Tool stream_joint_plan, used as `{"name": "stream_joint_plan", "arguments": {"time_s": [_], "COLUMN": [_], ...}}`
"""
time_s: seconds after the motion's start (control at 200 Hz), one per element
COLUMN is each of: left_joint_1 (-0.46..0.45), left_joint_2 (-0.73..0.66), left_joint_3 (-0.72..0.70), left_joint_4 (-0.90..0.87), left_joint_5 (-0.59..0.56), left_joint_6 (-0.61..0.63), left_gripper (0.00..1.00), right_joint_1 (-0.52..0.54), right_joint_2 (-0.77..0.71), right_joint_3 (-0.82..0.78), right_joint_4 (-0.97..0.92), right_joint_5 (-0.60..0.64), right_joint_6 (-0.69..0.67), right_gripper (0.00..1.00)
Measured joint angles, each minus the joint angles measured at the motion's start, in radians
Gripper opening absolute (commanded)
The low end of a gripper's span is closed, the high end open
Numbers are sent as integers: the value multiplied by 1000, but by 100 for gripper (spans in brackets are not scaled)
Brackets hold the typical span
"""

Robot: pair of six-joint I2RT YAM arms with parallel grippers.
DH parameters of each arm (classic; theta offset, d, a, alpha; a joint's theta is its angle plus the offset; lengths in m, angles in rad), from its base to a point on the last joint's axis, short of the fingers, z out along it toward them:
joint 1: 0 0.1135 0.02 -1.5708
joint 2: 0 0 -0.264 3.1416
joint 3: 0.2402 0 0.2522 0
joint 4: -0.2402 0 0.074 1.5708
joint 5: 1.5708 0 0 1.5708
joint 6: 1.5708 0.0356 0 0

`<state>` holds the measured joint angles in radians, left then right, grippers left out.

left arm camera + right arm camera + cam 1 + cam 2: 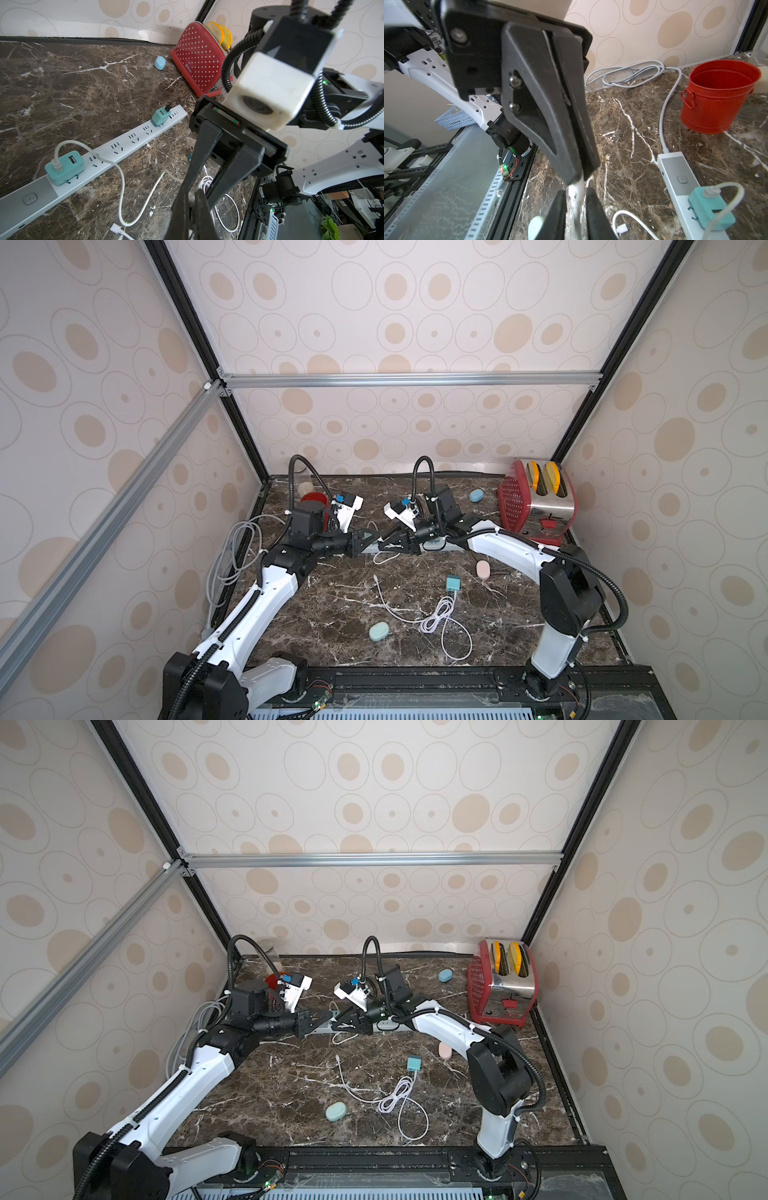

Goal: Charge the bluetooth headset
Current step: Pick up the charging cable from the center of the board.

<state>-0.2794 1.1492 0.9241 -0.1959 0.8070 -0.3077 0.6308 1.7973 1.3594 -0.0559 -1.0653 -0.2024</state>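
Working just above the power strip (124,148), nose to nose with both arms. Pinching a white cord (576,209) in the left gripper (576,178), with its jaws pressed tight together on it. Holding it up off the table (332,605) like that to pass it over or to get a better hold. Facing it tip to tip with the right gripper (576,194), with its jaws a little way apart, one on each side of the cord. Too dark down there to tell whether touching the cord or not.

Has a teal charger (64,168) plugged in near the button end of the strip, with a white cord coming out of it and running toward the grippers. Good to have that end in first: only needs the loose end pushed into a headset after that.

No headset in either gripper. Can see three small headset cases lying on the table: the mint case (379,631) near the front, well apart from the arms; the pink case (483,569) just beside the right arm; the blue case (476,495) far back, near the toaster (536,499). Seems early in the job. Next, most likely: take a firm hold close to the plug, keep it straight, and bring cord and case together. Careful not to tug hard and pull the charger out of the strip.
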Motion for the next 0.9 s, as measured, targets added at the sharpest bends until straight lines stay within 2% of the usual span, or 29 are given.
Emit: {"name": "stream_joint_plan", "arguments": {"time_s": [0.661,0.821,0.901], "left_joint_1": [0,0,0], "left_joint_2": [11,13,13], "left_joint_3": [-4,-5,-5], "left_joint_4": [2,5,9], "left_joint_5": [14,14,16], "left_joint_6": [3,3,7], "left_gripper": [5,6,7], "right_joint_1": [0,0,-1], "right_joint_2": [3,17,18], "right_joint_3": [3,13,13], "right_joint_4": [49,55,55], "right_joint_5": [-16,-22,-24], "right_joint_6": [66,85,93], "right_gripper": [19,10,1]}}
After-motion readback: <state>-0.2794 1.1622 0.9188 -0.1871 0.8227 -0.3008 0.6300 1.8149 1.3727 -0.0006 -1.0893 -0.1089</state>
